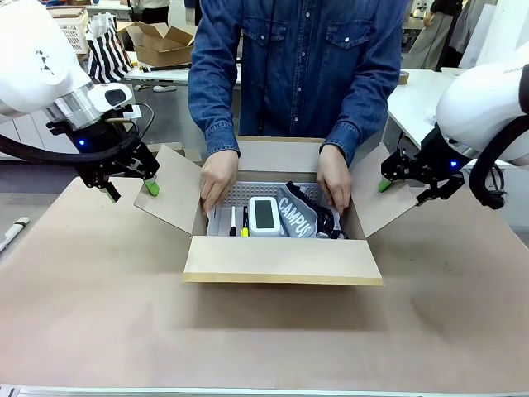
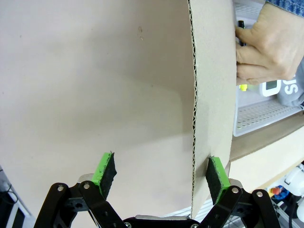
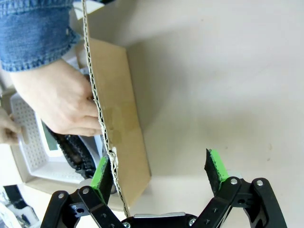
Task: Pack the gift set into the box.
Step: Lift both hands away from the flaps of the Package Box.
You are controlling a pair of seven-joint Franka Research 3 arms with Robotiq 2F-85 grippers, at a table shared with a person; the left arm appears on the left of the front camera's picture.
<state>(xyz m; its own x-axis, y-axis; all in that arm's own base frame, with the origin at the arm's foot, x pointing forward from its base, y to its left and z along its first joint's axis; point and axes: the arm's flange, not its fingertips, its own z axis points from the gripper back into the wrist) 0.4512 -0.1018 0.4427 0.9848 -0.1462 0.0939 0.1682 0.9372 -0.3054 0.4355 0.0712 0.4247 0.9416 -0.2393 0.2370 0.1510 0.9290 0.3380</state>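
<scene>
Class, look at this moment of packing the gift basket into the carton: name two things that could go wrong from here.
1. Both of the person's hands are inside the large brown cardboard box on the light grey perforated plastic basket; folding a flap could trap them.
2. The left gripper and right gripper, jaws open, straddle the side flaps' edges; closing may crease the cardboard.

The person's hands (image 1: pixel 219 178) and box (image 1: pixel 281 260) walls hide the basket's (image 1: pixel 248 194) ends.

arms: showing glossy white rounded shells, black cables looping | left gripper (image 1: pixel 132 184) / right gripper (image 1: pixel 405 184): wearing black linkage fingers, green pads, silver screws, glowing blue lights | person: wearing buttoned blue denim shirt (image 1: pixel 297 62)
</scene>
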